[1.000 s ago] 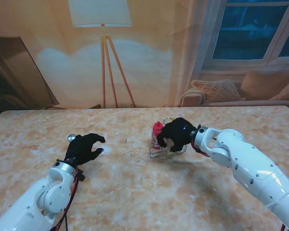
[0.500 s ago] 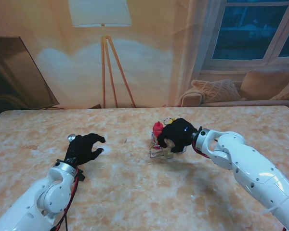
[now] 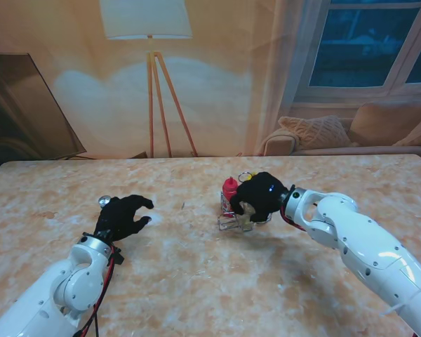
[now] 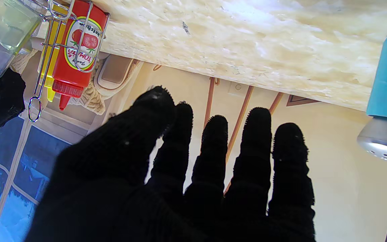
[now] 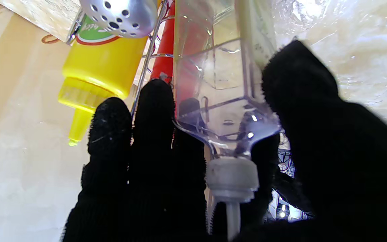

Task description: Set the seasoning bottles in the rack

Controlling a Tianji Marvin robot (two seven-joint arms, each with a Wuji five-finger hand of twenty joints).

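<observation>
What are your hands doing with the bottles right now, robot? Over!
Right hand shut on clear plastic bottle, at the wire rack. Left hand open. Red ketchup bottle and yellow squeeze bottle racked. Blue shaker waiting.

The marbled table (image 3: 196, 281) carries a wire rack (image 3: 233, 219) and a blue shaker (image 3: 104, 201).

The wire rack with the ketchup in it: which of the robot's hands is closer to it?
Right. The right hand is at the rack, gripping a clear bottle beside the ketchup. The left hand is held open above the table, well off to the rack's left.
</observation>
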